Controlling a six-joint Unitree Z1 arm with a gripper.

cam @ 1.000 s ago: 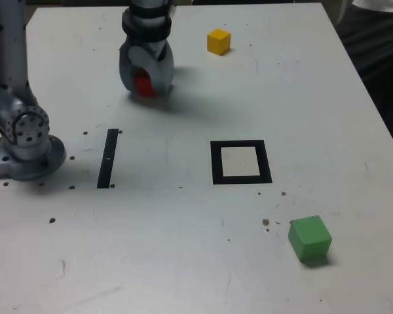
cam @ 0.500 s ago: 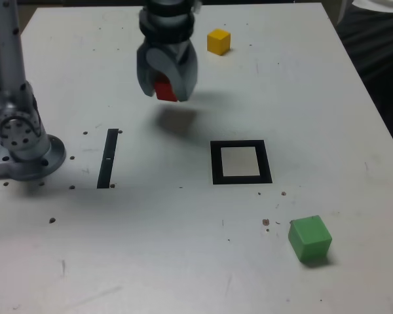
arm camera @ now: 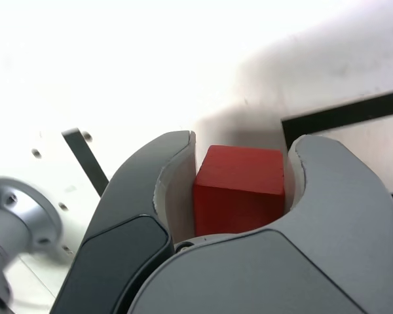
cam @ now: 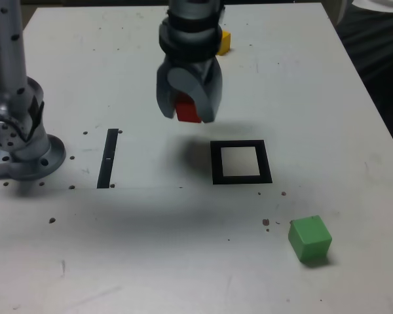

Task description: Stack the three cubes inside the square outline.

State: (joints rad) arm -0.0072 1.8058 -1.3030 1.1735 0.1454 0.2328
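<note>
Wrist view shows the gripper [arm camera: 241,180] clamped on the red cube [arm camera: 239,190], its two curved grey jaws pressed against opposite faces of the block so that the gap between them is just the cube's width. Behind the jaws lies the white table [arm camera: 150,59], with a corner of the square outline [arm camera: 334,116] showing past one jaw and the thin black strip [arm camera: 85,160] past the other. From the exterior view, the gripper [cam: 188,108] hangs above the table [cam: 314,98] with the red cube [cam: 188,109] held clear of the surface, its shadow falling just to the exterior view's left of the square outline [cam: 241,162]. The frame's white centre holds nothing. The yellow cube [cam: 224,40] sits at the far side of the table, partly hidden behind the arm, and the green cube [cam: 310,239] rests well apart from the frame, nearer the camera and toward the exterior view's right. The black strip [cam: 108,157] lies between the arm's base [cam: 23,154] and the outline. No writing or labels can be read on any object.
</note>
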